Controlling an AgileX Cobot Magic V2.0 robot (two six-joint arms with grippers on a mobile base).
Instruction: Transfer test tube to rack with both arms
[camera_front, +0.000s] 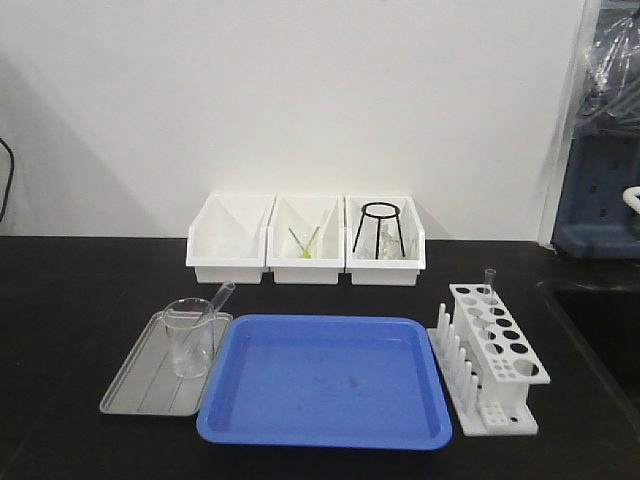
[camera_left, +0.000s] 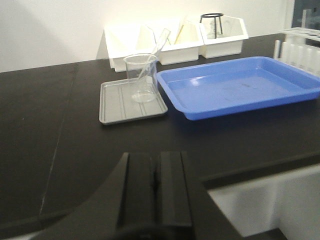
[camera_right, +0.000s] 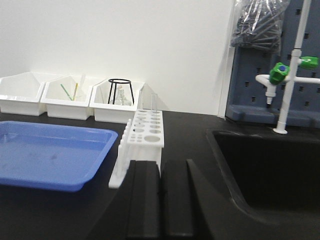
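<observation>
One test tube (camera_front: 222, 296) leans in a clear beaker (camera_front: 190, 338) on a grey tray (camera_front: 130, 392) at the left; it also shows in the left wrist view (camera_left: 159, 42). A second test tube (camera_front: 490, 280) stands upright in a far hole of the white rack (camera_front: 497, 348) at the right, and shows in the right wrist view (camera_right: 154, 102) in the rack (camera_right: 145, 131). My left gripper (camera_left: 157, 155) is shut and empty, low over the table's near edge. My right gripper (camera_right: 161, 162) is shut and empty, just in front of the rack. Neither arm shows in the front view.
A blue tray (camera_front: 325, 428) lies between the grey tray and the rack. Three white bins (camera_front: 305, 262) stand at the back, one holding a black wire stand (camera_front: 379, 228). A black sink (camera_right: 270, 165) with a white tap (camera_right: 287, 75) lies right of the rack.
</observation>
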